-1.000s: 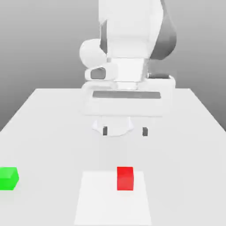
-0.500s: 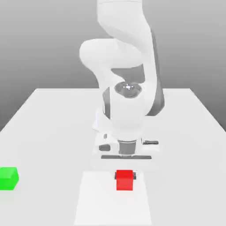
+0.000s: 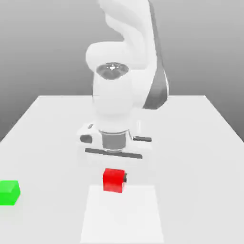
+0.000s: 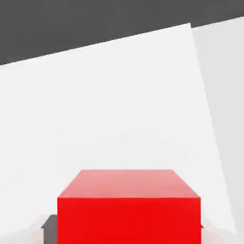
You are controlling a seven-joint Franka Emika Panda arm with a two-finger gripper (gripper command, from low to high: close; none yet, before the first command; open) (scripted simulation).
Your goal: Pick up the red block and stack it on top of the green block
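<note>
The red block (image 3: pixel 113 180) hangs a little above the table, below the white arm, with my gripper (image 3: pixel 114 179) shut on it; a dark finger pad shows at its side toward the exterior view's right. From the hand view the red block (image 4: pixel 128 209) sits close up between the grey fingers (image 4: pixel 47 224). The green block (image 3: pixel 9 192) rests on the table at the exterior view's far left, well apart from the gripper.
A lighter white square patch (image 3: pixel 121 214) lies on the white table (image 3: pixel 200 157) just in front of the held block. The arm's body (image 3: pixel 119 100) rises behind it.
The gripper came down over the red block, shut on it, and has lifted it up and toward the exterior view's left, off the white patch. The green block has stayed put.
</note>
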